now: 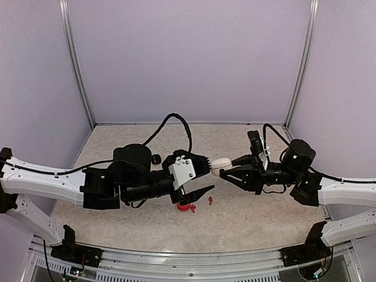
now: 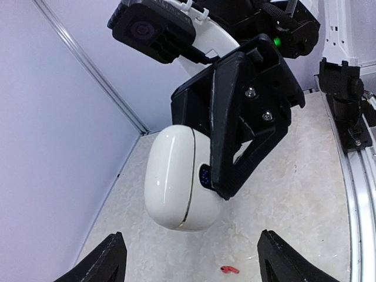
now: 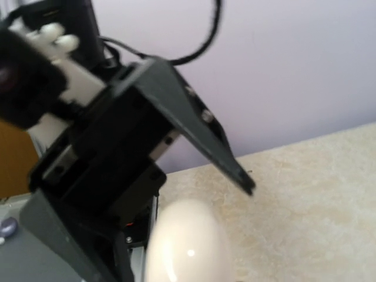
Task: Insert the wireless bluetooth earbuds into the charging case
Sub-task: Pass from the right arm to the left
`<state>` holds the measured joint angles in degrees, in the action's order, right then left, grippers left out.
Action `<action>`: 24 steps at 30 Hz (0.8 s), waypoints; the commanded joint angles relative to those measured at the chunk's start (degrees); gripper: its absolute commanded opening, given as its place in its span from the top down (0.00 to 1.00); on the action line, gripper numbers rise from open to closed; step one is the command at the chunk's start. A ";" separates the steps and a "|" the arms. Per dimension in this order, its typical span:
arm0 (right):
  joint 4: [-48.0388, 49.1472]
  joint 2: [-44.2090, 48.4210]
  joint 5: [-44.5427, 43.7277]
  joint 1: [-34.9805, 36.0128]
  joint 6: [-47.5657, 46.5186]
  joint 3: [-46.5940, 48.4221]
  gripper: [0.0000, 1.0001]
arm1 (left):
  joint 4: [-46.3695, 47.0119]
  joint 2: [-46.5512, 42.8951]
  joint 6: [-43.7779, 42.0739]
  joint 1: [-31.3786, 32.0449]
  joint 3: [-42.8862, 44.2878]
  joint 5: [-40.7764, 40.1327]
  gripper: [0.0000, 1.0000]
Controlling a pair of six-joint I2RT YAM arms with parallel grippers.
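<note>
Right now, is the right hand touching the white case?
Touching. The left wrist view shows a black finger of the right hand pressed flat against the white case, holding it up.

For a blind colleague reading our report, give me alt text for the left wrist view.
The right gripper holds a closed white case in mid-frame, above the table. The open left gripper shows its two fingertips at the bottom corners, and a red earbud lies on the table between them.
</note>
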<state>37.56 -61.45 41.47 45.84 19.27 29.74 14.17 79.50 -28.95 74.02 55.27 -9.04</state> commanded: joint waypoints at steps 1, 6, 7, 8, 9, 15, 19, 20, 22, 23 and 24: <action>-0.18 -1.55 -0.23 -0.54 6.81 2.33 1.00 | 5.85 0.64 -6.93 1.38 -0.18 -9.62 0.23; 0.20 -3.19 0.96 -0.36 9.48 2.78 1.00 | 6.92 2.17 -9.78 2.24 0.31 -9.90 0.23; 0.46 -3.35 1.04 -0.32 9.80 2.66 1.00 | 6.84 2.51 -10.14 2.33 0.48 -9.52 0.23; 1.07 -3.53 1.32 -0.32 10.38 2.49 1.00 | 6.53 2.76 -10.49 2.48 0.80 -9.26 0.24; 1.75 -3.62 1.67 -0.32 10.70 2.32 1.00 | 5.99 3.18 -11.00 2.57 1.19 -9.09 0.24; 1.98 -3.74 1.21 0.53 10.64 2.39 1.00 | 2.89 5.58 -12.70 3.05 3.35 -8.66 0.31; 2.16 -4.02 0.77 0.74 11.35 2.08 1.00 | 4.16 6.18 -13.94 3.31 3.27 -9.57 0.34; 2.02 -4.09 0.44 0.74 11.39 2.00 1.00 | 4.31 6.25 -14.31 3.44 3.27 -9.64 0.35; 2.01 -3.98 0.23 0.80 11.47 1.81 1.00 | 4.77 6.59 -15.16 3.73 3.36 -10.30 0.37; 1.90 -3.87 0.07 0.80 11.56 1.74 1.00 | 5.18 6.75 -15.82 3.95 3.36 -11.10 0.38; 1.72 -3.78 -0.17 0.79 11.49 1.73 1.00 | 5.64 7.04 -16.42 4.08 3.28 -11.84 0.39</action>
<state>37.60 -65.34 42.24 46.13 29.95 30.48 17.65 85.21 -42.54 76.95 56.95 -19.00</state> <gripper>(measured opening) 0.225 0.625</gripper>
